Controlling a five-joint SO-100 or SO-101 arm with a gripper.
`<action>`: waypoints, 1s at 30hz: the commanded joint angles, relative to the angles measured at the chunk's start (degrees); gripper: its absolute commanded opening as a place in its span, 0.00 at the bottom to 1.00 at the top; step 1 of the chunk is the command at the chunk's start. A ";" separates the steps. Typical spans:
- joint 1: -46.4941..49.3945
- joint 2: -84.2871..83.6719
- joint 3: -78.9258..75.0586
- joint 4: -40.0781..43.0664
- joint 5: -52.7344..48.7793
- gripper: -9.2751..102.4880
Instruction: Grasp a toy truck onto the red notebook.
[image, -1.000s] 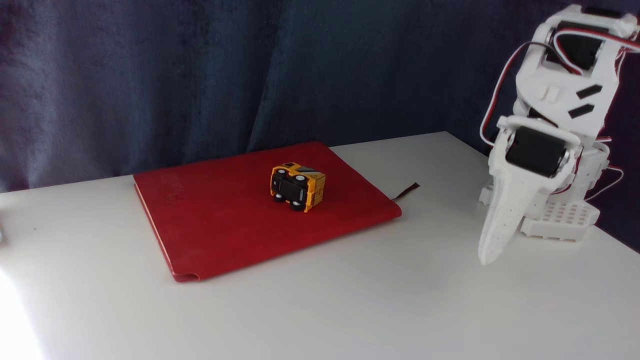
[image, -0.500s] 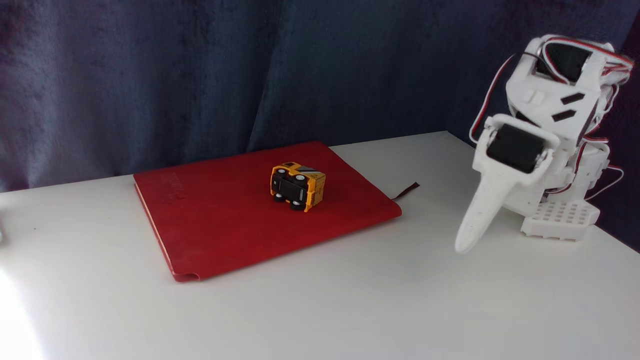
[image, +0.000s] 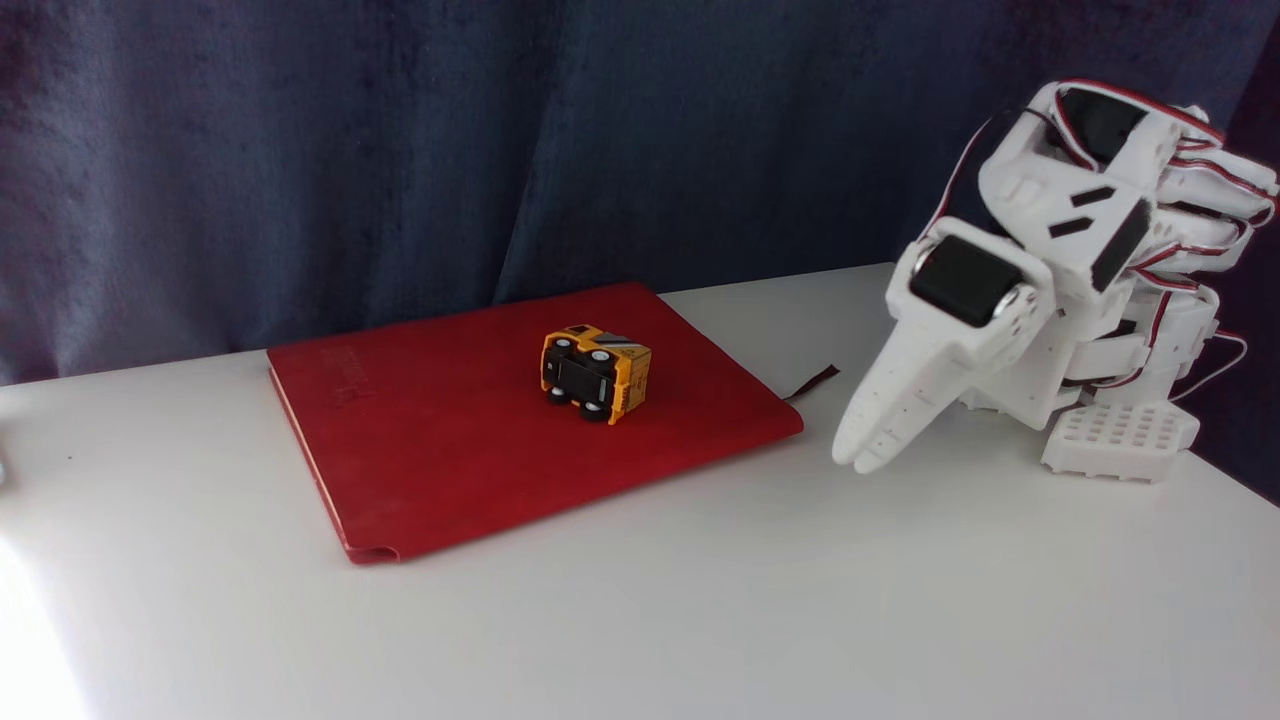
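- the toy truck (image: 594, 373) lies tipped on its side on the red notebook (image: 450, 440), near the middle of the cover toward its far right part in the fixed view, black underside and white-hubbed wheels turned to the camera.
- the notebook lies flat on the white desk (image: 700, 600), its thin dark ribbon bookmark (image: 812, 382) poking out past the right corner.
- the gripper (image: 860, 458) hangs low over the desk just beside the notebook's right corner, apart from the truck and holding nothing; its white fingers look pressed together, tips pointing down and toward the notebook.
- the rest of the arm (image: 1080, 230) is folded over its base (image: 1120, 440) at the right edge of the desk, red, white and black wires looping along its back.
- judged from how things lie, the placing part of the task looks done: the truck rests wholly on the red cover, with no part overhanging.
- what may be left is small: the truck is not upright on its wheels, so righting it could count as unfinished if a tidy placement is wanted; otherwise only parking the arm appears to remain.
- a dark blue curtain (image: 400, 150) closes off the scene behind the desk.
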 joint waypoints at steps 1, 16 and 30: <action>4.04 0.97 -0.26 -0.88 0.44 0.19; 19.07 0.97 -0.09 -0.79 0.35 0.12; 11.51 0.97 -0.09 -1.05 -0.53 0.08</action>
